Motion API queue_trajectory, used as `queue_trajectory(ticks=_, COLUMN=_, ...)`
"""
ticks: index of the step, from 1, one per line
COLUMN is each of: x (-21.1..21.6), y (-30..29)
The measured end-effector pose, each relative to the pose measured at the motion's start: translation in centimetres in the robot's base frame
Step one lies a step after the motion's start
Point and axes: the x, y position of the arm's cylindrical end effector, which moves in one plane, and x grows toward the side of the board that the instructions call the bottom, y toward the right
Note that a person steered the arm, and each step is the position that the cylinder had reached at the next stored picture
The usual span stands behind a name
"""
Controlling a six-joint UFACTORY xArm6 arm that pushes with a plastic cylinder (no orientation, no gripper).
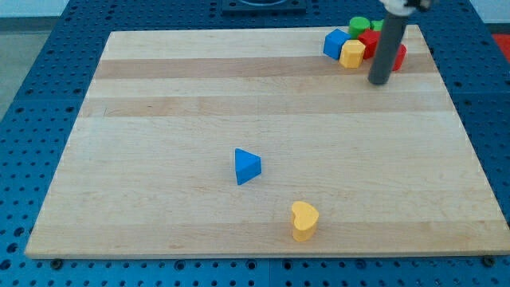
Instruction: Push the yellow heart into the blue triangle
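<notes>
The rod (388,40) hides part of a red block (398,56), shape unclear.

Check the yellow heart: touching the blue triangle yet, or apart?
Apart. Bare wood shows between the yellow heart and the blue triangle, up and to the view's left. My tip is far off by the top-right cluster.

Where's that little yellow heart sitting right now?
The yellow heart lies near the view's bottom edge of the wooden board, a little right of centre, just below and right of the blue triangle, apart from it.
</notes>
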Motion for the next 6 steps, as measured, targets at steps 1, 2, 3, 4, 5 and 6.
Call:
queue_trajectory(ticks=1, x=8.5, y=-0.9)
queue_trajectory(ticks=2, x=14.7, y=-3.8)
queue_trajectory(ticks=3, x=25.1, y=-9.4)
queue_trajectory(ticks=4, x=25.1, y=-9.4)
queue_trajectory(ticks=5, x=24.9, y=-12.9)
queue_trajectory(ticks=6, x=24.3, y=-19.8)
